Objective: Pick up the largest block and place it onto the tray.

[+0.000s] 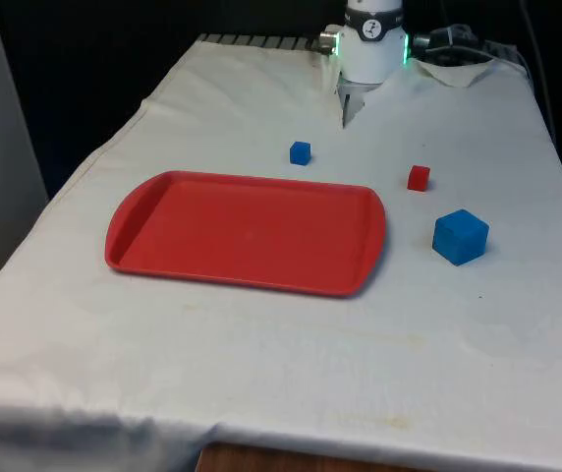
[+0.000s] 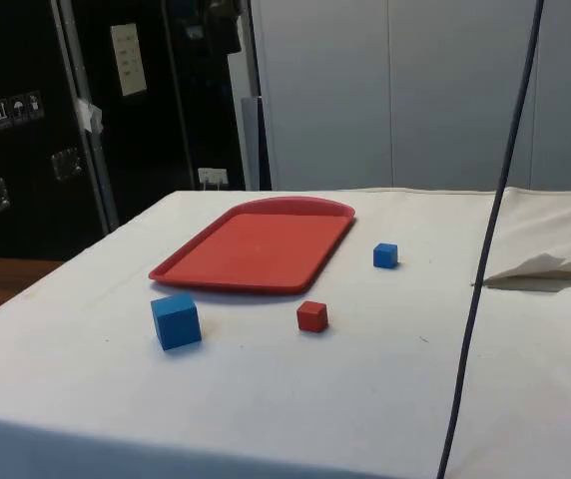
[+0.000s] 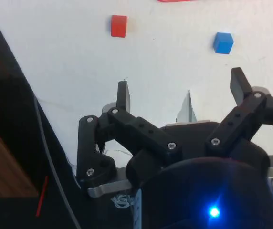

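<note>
Largest block (image 1: 460, 236), blue, rests on the table (image 1: 281, 364) well apart from the tool (image 3: 184, 90), just beside the short edge of the red tray (image 1: 247, 233). Tool fingers (image 3: 123, 95) stand spread apart, holding nothing, above the cloth. A small red block (image 3: 119, 26) and a small blue block (image 3: 223, 42) lie ahead of the tool; the tray's rim is probably the red sliver beyond them.

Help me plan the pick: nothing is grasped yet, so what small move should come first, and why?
Probably carry the open gripper toward the large blue block. It is the biggest of three, sits on the cloth beside the red tray, and nothing is held.
</note>
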Controlling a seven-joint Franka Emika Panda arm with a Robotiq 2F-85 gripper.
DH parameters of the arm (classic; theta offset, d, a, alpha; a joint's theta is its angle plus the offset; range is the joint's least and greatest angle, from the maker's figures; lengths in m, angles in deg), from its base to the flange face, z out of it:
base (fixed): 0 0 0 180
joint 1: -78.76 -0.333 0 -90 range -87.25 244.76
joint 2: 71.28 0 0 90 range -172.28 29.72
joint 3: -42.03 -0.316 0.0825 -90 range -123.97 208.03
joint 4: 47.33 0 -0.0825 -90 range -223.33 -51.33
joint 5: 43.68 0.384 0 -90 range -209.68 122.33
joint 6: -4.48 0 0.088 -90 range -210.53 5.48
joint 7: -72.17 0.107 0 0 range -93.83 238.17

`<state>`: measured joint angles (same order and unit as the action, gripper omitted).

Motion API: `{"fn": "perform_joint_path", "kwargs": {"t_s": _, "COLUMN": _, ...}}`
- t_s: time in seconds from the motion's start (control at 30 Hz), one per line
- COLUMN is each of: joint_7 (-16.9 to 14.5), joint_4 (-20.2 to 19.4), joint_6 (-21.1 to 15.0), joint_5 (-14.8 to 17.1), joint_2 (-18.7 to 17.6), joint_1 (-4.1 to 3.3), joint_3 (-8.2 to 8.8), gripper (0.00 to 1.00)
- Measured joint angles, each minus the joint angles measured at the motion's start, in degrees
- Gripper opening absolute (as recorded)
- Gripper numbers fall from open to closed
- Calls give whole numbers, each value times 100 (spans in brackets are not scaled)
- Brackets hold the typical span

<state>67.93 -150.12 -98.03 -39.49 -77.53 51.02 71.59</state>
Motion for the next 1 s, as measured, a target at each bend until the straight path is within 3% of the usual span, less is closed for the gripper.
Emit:
{"fn": "perform_joint_path", "kwargs": {"t_s": 0.47, "joint_7": 332, "joint_4": -143, "joint_6": -390, "joint_5": -34, "joint_2": -69, "joint_1": 0, "joint_3": -350, "gripper": 100}}
{"fn": "perform_joint_path", "kwargs": {"t_s": 0.87, "joint_7": 814, "joint_4": -367, "joint_6": -1008, "joint_5": -206, "joint_2": -235, "joint_1": 0, "joint_3": -825, "gripper": 100}}
{"fn": "perform_joint_path", "kwargs": {"t_s": 1.0, "joint_7": 911, "joint_4": -367, "joint_6": -1117, "joint_5": -264, "joint_2": -298, "joint_1": 0, "joint_3": -905, "gripper": 100}}
